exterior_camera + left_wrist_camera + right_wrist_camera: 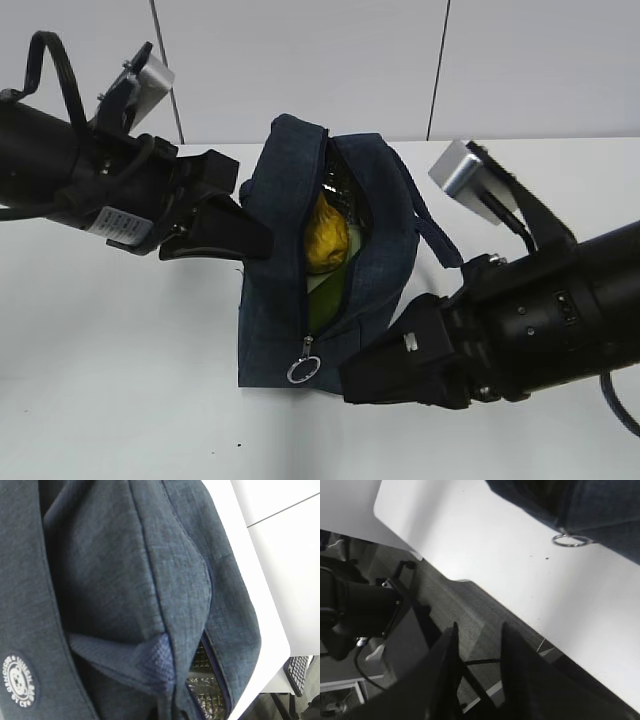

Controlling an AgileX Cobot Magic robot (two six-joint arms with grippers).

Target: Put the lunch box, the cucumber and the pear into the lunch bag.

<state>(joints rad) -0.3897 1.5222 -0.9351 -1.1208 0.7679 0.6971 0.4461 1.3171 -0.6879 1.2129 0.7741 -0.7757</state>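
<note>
The white desk (pixel 120 380) carries the navy lunch bag (pixel 275 310), which stands in the middle with its top zipper open along most of its length. The left tool (pixel 225 225) presses against the bag's left side near the top; its fingers are closed. The right tool (pixel 385 372) sits at the bag's lower right corner, and in the right wrist view its fingers (pixel 440 675) stand a little apart with nothing between them. Inside the opening lies the yellow pear (pixel 326 240), with something pale green (pixel 328 288) just below it. The ring pull (pixel 303 370) hangs at the zipper's near end.
</note>
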